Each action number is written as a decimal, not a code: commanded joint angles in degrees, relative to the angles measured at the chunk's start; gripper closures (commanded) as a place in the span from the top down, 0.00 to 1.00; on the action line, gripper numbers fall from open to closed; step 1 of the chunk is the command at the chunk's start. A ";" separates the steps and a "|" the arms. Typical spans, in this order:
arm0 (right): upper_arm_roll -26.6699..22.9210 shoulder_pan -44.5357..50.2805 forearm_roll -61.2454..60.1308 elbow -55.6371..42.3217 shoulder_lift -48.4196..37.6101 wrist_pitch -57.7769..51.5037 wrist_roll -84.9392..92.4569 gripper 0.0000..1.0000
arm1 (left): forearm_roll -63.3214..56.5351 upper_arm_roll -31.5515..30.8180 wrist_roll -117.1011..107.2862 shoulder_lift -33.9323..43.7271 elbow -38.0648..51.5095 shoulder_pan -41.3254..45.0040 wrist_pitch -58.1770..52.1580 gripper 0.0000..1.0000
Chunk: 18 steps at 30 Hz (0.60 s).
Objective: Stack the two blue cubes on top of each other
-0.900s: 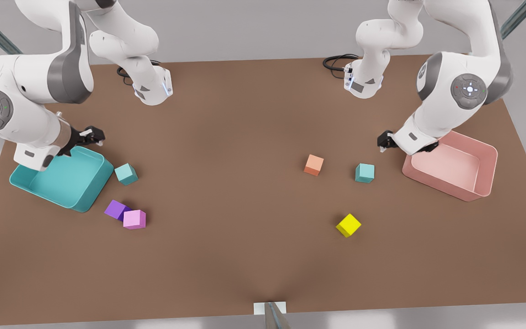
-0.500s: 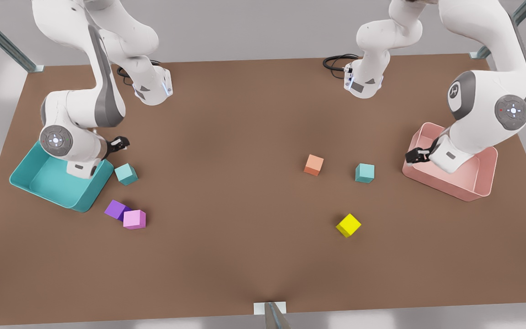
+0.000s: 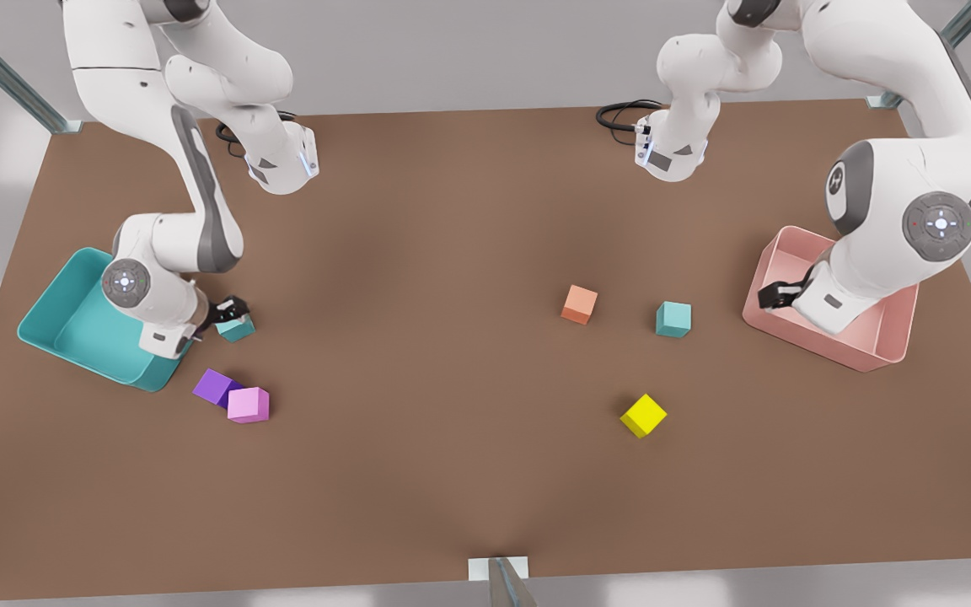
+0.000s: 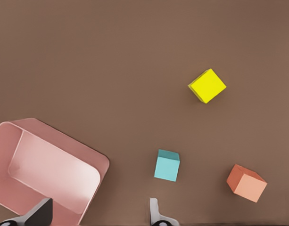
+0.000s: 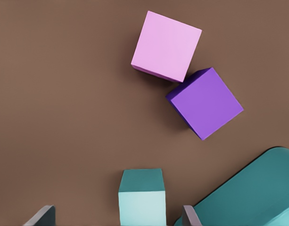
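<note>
Fingers of the right gripper (image 3: 231, 314) are spread above one blue cube (image 3: 237, 327) beside the teal bin (image 3: 64, 314), having come down since before. The left gripper (image 3: 776, 295), fingers spread, hovers over the pink bin (image 3: 865, 354); the other blue cube (image 3: 673, 319) sits nearby on the desk (image 3: 452, 438).

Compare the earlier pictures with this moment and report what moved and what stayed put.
The right gripper has come down from above the teal bin to the small teal cube beside it, jaws open above it, not yet closed. The left gripper drew back over the pink bin, away from the other teal cube. All cubes and both bins stayed put.
</note>
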State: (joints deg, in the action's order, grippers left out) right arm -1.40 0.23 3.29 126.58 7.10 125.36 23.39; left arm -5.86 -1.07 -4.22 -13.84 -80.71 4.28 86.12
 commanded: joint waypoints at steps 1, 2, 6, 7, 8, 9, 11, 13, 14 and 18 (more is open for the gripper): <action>0.00 -0.49 -0.39 1.39 0.11 7.97 5.08 1.00 | 0.06 -2.44 0.18 -0.05 0.02 -2.08 -1.04 1.00; 0.00 -0.58 -0.39 2.00 0.11 8.32 5.17 1.00 | 0.06 -2.44 0.18 -0.05 0.11 -2.17 -1.04 1.00; 0.00 -0.67 -0.39 4.20 0.02 10.08 6.40 1.00 | 2.25 -2.88 0.18 -0.57 0.02 -1.73 -2.19 1.00; 0.00 -0.67 -0.39 4.38 0.20 10.78 7.37 1.00 | 3.39 -2.88 0.09 -0.58 -0.07 -1.64 -3.06 1.00; 0.00 -0.67 -0.30 4.73 0.90 11.48 7.72 1.00 | 4.10 -2.88 0.09 -0.58 -0.07 -1.64 -3.33 1.00; 0.00 -0.67 -0.30 5.34 1.34 12.79 9.03 1.00 | 4.10 -2.88 0.18 -0.66 -0.07 -1.82 -3.50 1.00; 0.00 -0.75 -0.39 7.10 1.34 14.91 9.04 1.00 | 4.10 -2.88 0.18 -1.98 -0.07 -2.08 -3.50 1.00; 0.00 -0.93 -0.39 7.45 1.43 15.00 9.13 1.00 | 4.19 -2.88 0.18 -2.07 -0.15 -2.08 -3.50 1.00; 0.00 -1.37 -0.30 8.07 1.51 15.70 9.30 1.00 | 4.19 -2.88 0.18 -2.07 -0.24 -2.08 -3.59 1.00; 0.00 -2.86 -0.39 9.39 3.45 18.43 10.00 1.00 | 4.28 -2.88 0.18 -2.42 -0.33 -1.73 -4.82 1.00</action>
State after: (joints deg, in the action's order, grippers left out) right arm -1.40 -2.33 3.06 135.89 10.33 140.58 28.53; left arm -1.71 -3.95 -4.10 -16.21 -81.05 2.53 82.45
